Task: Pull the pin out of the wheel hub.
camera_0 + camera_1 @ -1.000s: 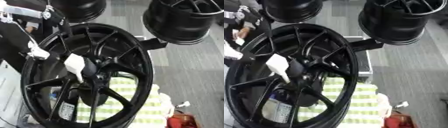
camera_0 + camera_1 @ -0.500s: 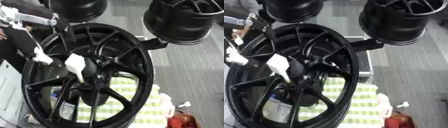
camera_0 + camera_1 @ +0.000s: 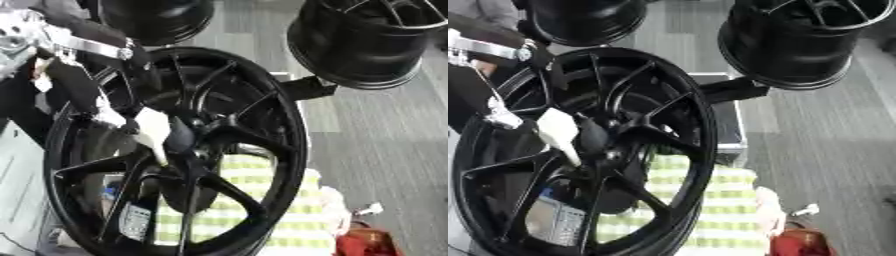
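Your way to the centre of the big black spoked wheel hub (image 3: pixel 201 145) is tight: the white wedge-shaped pin (image 3: pixel 154 131) sits right at the middle, spokes fan out around it. Gaps between spokes on the right side are open. Two black rims (image 3: pixel 807 42) crowd the top edge.

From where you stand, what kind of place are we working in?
Probably a wheel workshop or a storage area. A large black wheel hub stands in front, two more black rims hang or rest behind it, and the floor is grey.
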{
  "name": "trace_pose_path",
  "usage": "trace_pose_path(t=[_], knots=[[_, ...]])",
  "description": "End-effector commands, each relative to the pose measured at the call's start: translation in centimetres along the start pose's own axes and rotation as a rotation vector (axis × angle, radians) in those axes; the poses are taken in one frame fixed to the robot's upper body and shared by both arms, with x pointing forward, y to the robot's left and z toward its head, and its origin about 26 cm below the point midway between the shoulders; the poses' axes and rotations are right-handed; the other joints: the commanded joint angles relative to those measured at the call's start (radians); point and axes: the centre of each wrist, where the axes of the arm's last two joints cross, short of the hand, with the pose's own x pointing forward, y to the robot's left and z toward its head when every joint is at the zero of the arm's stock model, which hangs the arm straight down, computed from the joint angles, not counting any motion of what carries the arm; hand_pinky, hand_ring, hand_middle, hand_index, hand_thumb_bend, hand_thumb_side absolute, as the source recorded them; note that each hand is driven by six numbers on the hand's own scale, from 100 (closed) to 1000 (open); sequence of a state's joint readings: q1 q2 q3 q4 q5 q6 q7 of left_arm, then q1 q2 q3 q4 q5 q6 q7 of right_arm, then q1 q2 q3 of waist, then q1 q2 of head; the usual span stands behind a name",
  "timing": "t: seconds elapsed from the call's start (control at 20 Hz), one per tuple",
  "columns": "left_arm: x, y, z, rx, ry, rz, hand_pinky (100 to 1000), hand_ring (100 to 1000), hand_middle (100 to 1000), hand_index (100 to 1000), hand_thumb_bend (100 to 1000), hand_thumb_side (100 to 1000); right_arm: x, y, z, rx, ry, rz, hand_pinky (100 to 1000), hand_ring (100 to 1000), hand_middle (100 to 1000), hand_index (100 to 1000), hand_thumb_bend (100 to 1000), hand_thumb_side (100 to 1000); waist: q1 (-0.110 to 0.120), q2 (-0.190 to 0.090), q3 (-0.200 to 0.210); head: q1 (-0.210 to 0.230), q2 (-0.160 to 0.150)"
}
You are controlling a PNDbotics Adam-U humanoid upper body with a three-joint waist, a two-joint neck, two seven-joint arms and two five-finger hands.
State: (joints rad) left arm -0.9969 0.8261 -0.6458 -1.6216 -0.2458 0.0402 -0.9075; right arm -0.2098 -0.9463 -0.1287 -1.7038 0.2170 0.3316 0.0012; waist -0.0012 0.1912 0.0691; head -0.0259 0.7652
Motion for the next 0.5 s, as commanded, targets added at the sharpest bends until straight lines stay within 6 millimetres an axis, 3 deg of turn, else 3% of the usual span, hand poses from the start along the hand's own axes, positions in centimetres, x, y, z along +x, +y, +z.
trace_pose_path(t=[0.05,0.5], knots=[[-0.1,0.6,0.1,0.004,0.022,-0.002,827,810,785,858,486,492,0.3,-1.2,-0.2,-0.030,-0.012,0.018,859,806,700,745,100,674,0.000,-0.015,-0.001,0.004,0.005],[-0.4,-0.3,-1.0,-0.041,0.004,0.027,827,811,786,856,492,459,0.3,-1.2,-0.2,-0.036,-0.011,0.014,857,806,699,745,100,674,0.005,-0.014,-0.004,0.002,0.005]])
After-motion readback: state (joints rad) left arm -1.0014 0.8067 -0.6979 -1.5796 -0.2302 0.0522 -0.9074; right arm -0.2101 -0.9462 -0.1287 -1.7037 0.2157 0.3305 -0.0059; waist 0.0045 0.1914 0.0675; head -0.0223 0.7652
